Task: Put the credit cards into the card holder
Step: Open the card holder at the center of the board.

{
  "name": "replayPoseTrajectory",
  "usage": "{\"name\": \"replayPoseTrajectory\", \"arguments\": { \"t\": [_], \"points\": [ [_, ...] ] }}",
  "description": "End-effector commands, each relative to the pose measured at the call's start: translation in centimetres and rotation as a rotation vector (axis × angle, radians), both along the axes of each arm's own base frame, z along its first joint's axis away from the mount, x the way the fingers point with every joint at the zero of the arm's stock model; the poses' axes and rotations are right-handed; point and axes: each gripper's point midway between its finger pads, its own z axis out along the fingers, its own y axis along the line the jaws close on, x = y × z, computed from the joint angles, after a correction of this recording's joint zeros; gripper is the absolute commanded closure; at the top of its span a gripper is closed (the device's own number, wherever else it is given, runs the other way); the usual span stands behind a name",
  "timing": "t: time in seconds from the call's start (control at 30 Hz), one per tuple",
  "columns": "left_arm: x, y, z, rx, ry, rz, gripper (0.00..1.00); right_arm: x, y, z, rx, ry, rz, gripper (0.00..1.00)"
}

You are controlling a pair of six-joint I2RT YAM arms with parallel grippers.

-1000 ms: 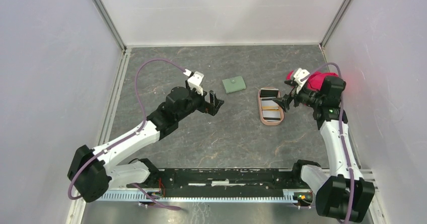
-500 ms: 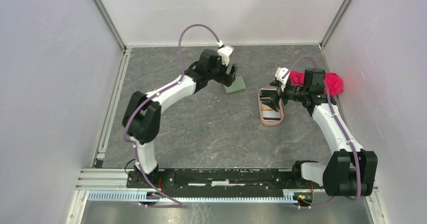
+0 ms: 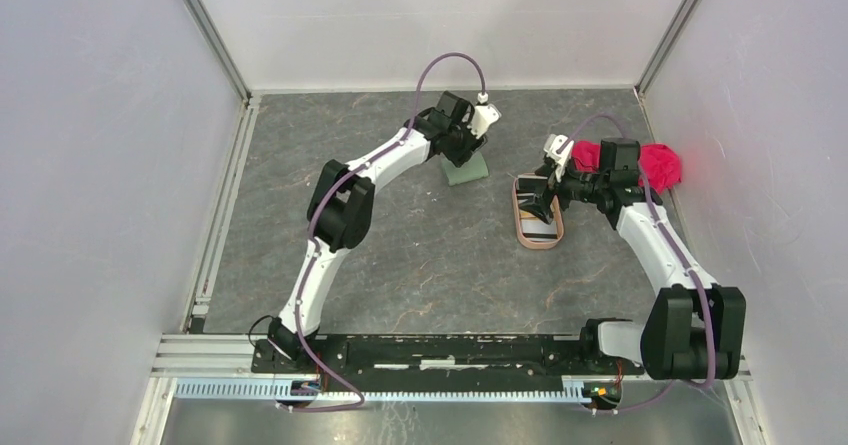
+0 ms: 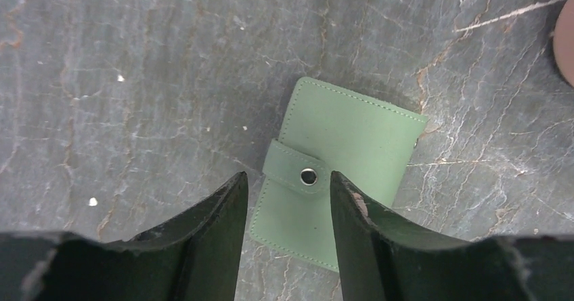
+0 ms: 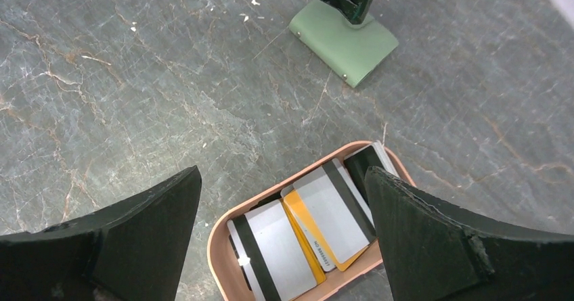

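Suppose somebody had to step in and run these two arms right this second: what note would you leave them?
Left gripper: open, empty, poised over the card holder, which lies flat on the table and is snapped shut.
Right gripper: open, empty, above the pinkish tray.
Credit cards: every one in view lies in the tray, overlapping; whitish with dark stripes, plus yellow-orange.
Done: nothing yet, no card is in the holder.
Left: unsnap and open the holder, lift the cards from the tray, slide them in.
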Motion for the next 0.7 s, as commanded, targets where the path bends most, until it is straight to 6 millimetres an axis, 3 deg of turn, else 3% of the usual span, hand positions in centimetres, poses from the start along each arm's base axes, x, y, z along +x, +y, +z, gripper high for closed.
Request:
{"name": "replayPoseTrajectory", "arguments": {
  "t": [0.0, 0.17, 0.67],
  "points": [
    [-0.4, -1.4, 0.2, 0.055, -0.031, -0.072, 0.47, 0.8, -0.4, -0.5, -0.008, 0.03, -0.021, 0.02],
    [-1.0, -1.8, -0.1, 0.067, -0.031, -0.091, 0.49, 0.9, -0.4, -1.1, -0.006, 0.054, -0.017, 0.02],
    [1.0, -1.0, -1.5, 0.141, -0.089, -0.051, 0.54, 1.1, -0.7, -1.8, -0.012, 0.074, -0.032, 0.02]
  ]
}}
